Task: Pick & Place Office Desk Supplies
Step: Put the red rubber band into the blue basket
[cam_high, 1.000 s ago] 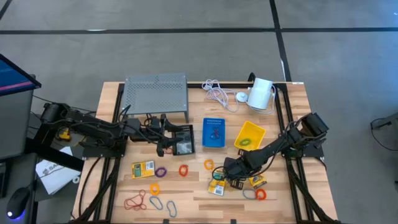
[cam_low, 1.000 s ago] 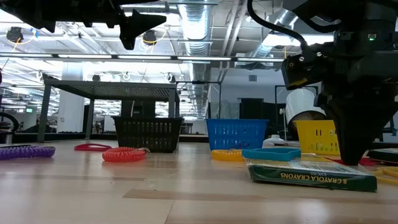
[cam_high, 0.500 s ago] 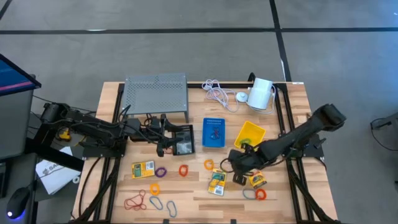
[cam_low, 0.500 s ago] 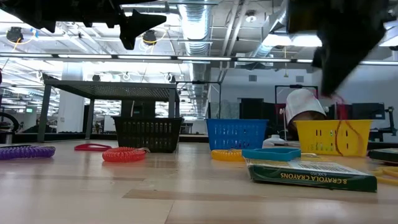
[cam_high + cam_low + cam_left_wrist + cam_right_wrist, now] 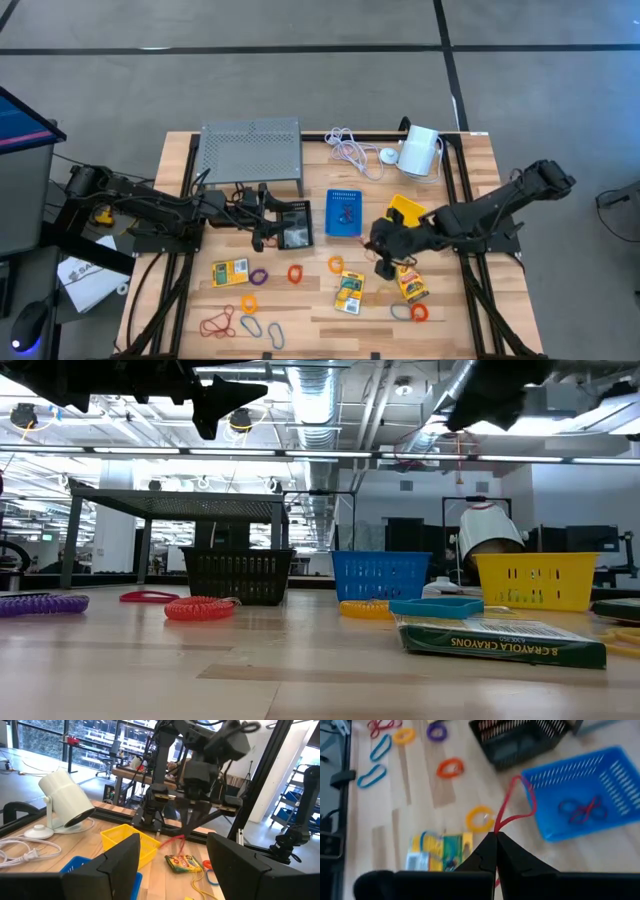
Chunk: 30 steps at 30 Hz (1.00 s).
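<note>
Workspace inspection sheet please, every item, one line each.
Surface: wooden table.
Job's things: black bin, blue bin, yellow bin; loose loops; crayon packets.
Clutter: white cylinder device, grey mesh shelf.
Grippers: right gripper shut on a red loop, raised near the blue bin; left gripper waits over the black bin.
Cables: coiled white cable.
Surroundings: monitor at left.

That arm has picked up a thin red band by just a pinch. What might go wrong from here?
The right end effector pinches only one end of the red band, so it may slip out. The loop dangles loosely and might catch the rim of the blue bin or fall beside it. The crayon box and yellow ring lie below, so a dropped band may land on them.
</note>
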Each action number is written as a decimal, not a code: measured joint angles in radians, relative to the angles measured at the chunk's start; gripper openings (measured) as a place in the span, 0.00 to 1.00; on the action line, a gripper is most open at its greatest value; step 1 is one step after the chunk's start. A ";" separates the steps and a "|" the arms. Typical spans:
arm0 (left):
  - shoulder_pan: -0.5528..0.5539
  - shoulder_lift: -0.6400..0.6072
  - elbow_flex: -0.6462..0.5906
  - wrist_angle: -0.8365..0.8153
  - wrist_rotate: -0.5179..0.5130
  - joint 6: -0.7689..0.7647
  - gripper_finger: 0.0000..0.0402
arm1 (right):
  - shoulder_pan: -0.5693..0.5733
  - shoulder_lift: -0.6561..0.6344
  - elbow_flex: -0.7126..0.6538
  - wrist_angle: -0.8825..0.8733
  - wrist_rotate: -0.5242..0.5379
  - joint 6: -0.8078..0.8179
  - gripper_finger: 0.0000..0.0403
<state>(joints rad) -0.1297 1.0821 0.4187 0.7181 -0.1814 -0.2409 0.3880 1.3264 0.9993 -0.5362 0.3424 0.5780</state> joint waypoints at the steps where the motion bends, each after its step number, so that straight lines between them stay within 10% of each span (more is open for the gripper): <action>1: 0.000 0.000 0.000 0.000 0.000 0.000 0.56 | -0.018 0.005 0.000 0.025 0.000 -0.025 0.00; 30: 0.002 0.000 0.000 -0.004 0.001 0.000 0.56 | -0.420 0.157 0.001 0.291 -0.206 -0.301 0.00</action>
<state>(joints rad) -0.1276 1.0824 0.4187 0.7144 -0.1799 -0.2405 -0.0315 1.4830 0.9999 -0.2450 0.1360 0.2770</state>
